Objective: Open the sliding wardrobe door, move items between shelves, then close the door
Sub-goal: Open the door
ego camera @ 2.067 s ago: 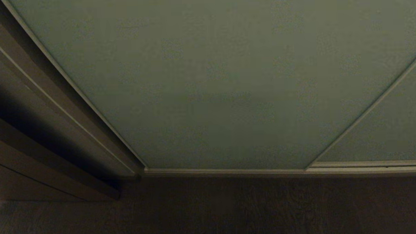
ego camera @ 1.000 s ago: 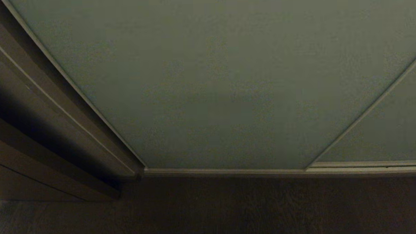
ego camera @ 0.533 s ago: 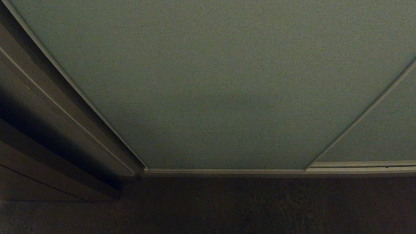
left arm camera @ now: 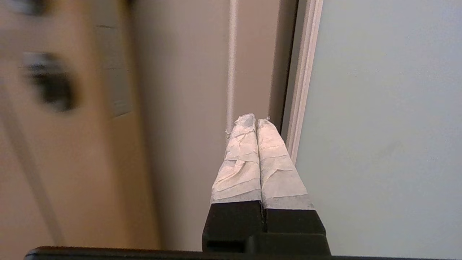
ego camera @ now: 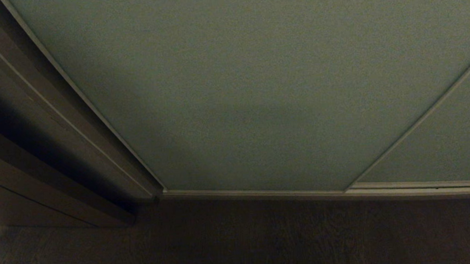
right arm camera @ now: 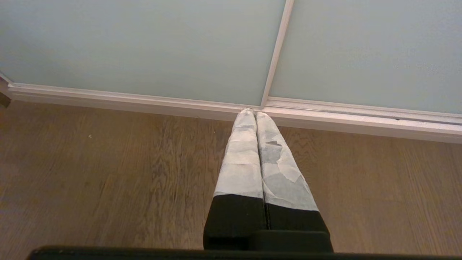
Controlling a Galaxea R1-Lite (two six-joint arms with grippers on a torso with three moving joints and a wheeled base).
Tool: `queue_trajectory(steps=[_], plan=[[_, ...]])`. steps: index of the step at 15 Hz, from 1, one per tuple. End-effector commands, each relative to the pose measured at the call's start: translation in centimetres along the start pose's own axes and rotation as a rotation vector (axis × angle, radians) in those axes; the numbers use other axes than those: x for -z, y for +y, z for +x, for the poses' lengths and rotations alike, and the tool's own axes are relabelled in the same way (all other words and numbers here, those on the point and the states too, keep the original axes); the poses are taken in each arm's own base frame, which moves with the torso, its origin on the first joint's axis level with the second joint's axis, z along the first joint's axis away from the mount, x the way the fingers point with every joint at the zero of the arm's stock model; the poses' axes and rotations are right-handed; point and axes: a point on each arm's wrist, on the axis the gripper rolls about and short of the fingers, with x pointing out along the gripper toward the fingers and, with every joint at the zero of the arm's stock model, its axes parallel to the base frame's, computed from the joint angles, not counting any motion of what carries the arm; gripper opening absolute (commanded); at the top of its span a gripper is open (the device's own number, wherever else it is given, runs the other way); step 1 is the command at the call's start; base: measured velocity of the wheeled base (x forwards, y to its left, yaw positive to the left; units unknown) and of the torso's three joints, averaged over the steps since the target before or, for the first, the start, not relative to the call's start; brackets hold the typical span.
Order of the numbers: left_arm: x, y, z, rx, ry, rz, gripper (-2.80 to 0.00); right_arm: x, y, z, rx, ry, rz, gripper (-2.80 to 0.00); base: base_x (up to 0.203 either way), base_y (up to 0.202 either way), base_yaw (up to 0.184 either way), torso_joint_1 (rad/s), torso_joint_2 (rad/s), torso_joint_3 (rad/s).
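The sliding wardrobe door is a wide pale grey-green panel with a thin cream frame; it fills the head view and stands closed. A second panel overlaps it at the right. My left gripper is shut with nothing in it, its white-taped fingertips pointing at the door's cream side edge beside the brown frame. The right gripper is shut and empty, aimed down at the bottom rail where the two panels meet. The items and the shelves are hidden behind the door. Neither arm shows in the head view.
The dark brown wooden side frame stands left of the door. Wood-grain floor runs along the front of the bottom track. The far side of the left wrist view is blurred.
The head view is the same throughout: the door stays closed and no arm comes into that view.
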Motion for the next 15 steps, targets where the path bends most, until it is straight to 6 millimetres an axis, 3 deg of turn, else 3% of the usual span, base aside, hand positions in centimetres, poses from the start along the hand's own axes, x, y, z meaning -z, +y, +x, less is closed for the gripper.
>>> queue_trajectory(steps=[1, 6, 15], plan=[[2.0, -0.9, 3.5, -0.003, 0.047, 0.005, -2.8, 0.0, 0.0, 0.0, -0.001, -0.001, 0.0, -2.8, 0.0, 0.0, 0.0, 0.0, 0.0, 0.0], [3.1, -1.9, 6.8, 0.016, 0.082, -0.013, -2.8, 0.0, 0.0, 0.0, -0.001, -0.001, 0.0, -2.8, 0.0, 0.0, 0.0, 0.0, 0.0, 0.0], [4.0, -2.8, 10.0, 0.04, 0.083, -0.021, -2.8, 0.0, 0.0, 0.0, -0.001, -0.001, 0.0, -2.8, 0.0, 0.0, 0.0, 0.0, 0.0, 0.0]])
